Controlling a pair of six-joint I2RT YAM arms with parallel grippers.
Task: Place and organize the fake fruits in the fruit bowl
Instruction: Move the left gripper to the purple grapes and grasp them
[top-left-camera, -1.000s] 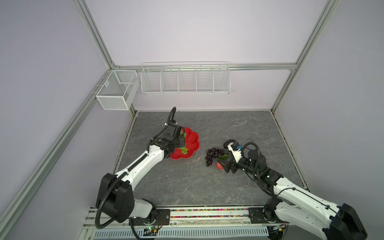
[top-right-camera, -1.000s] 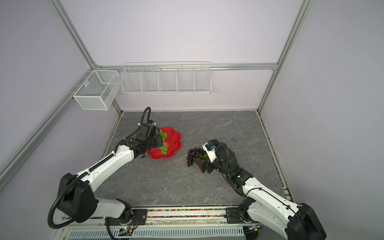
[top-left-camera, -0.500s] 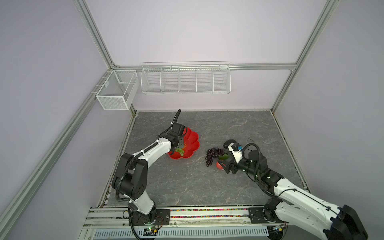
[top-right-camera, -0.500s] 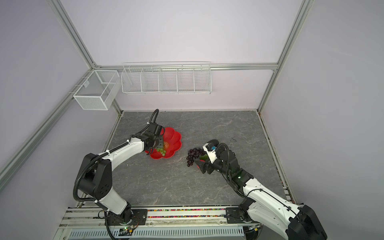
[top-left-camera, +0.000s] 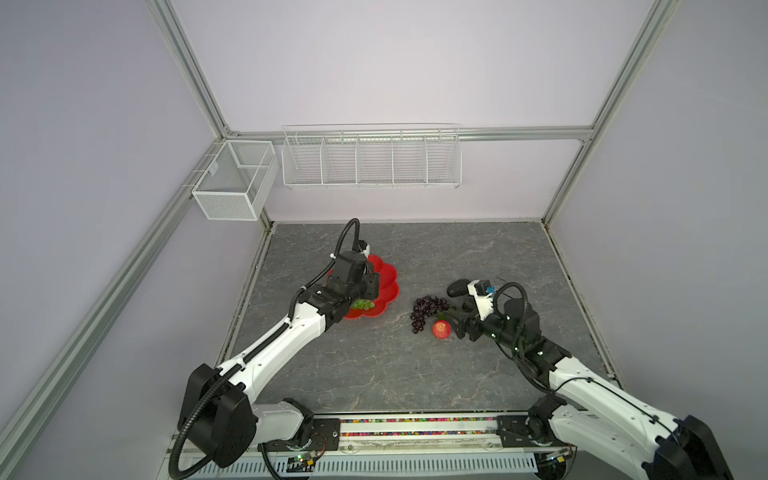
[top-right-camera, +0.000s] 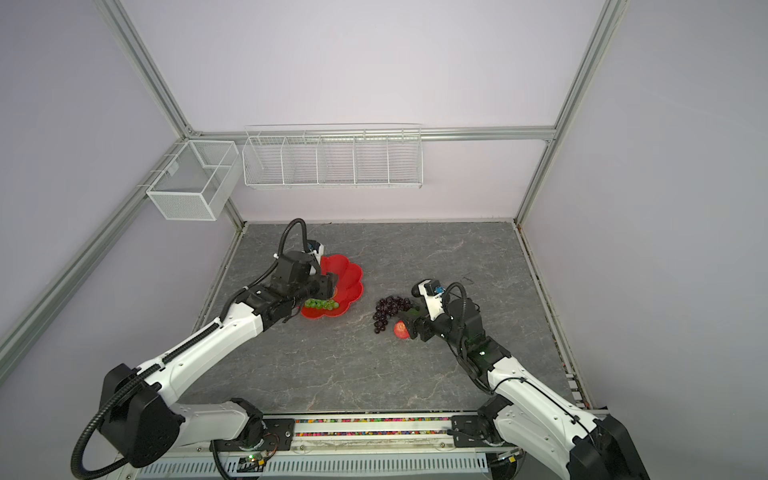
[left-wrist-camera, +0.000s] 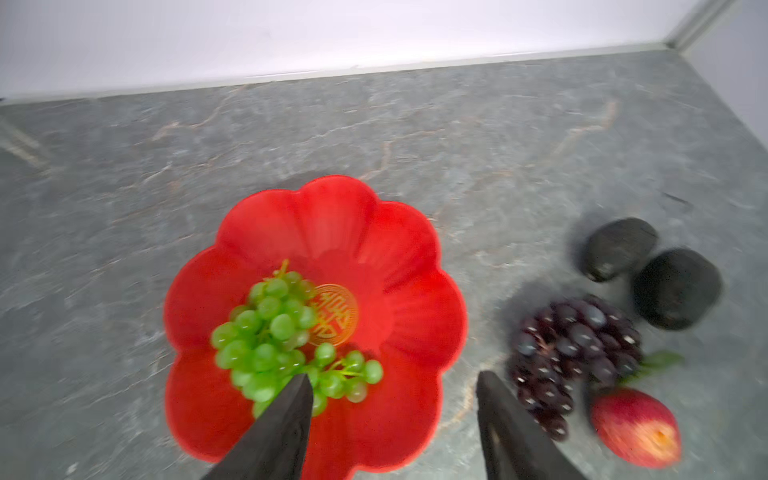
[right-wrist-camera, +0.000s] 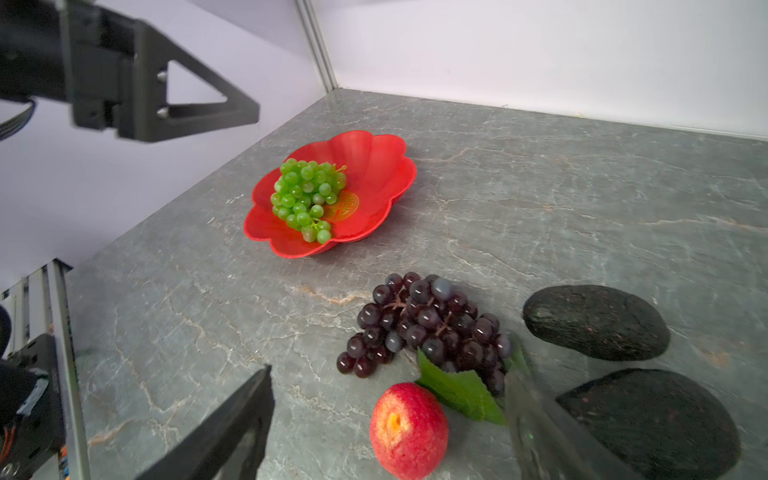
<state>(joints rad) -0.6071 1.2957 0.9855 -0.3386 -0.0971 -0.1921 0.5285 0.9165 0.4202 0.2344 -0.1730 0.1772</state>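
1. The green grape bunch (left-wrist-camera: 282, 332) lies in the fruit bowl (left-wrist-camera: 353, 216), on the half nearer the left arm (top-left-camera: 282, 345). Its edge laps the gold emblem (left-wrist-camera: 334, 316).
2. Its long axis runs stem to tail across the dish. The stem end points toward the back wall (top-left-camera: 395, 83) and the thin tail toward the near rim.
3. In both top views the wrist hides most of it – only a short green strip shows.
4. The left gripper (left-wrist-camera: 394, 377) hangs above the bowl, clear of the grapes, jaws spread with nothing between them. The bunch sits below the fingers, off to one finger's side.
5. The left arm reaches out from the near-left base. Its forearm slopes up over the bowl's near-left lobes, with the wrist about level.
6. Off the bowl, on the table (top-left-camera: 374, 374):
   - The dark purple grape bunch (right-wrist-camera: 424, 324) tapers toward the near edge, its leaf (right-wrist-camera: 457, 390) facing the right gripper (right-wrist-camera: 388, 372).
   - The small red apple (right-wrist-camera: 409, 430) lies just beside the leaf.
   - Two avocados (left-wrist-camera: 619, 247) lie side by side behind them.
7. The right gripper hangs well above the table, jaws spread wide. The apple lies below the fingers – no contact visible.
8. The right arm (top-left-camera: 582, 382) comes in from the near-right base, wrist raised, pointing left.
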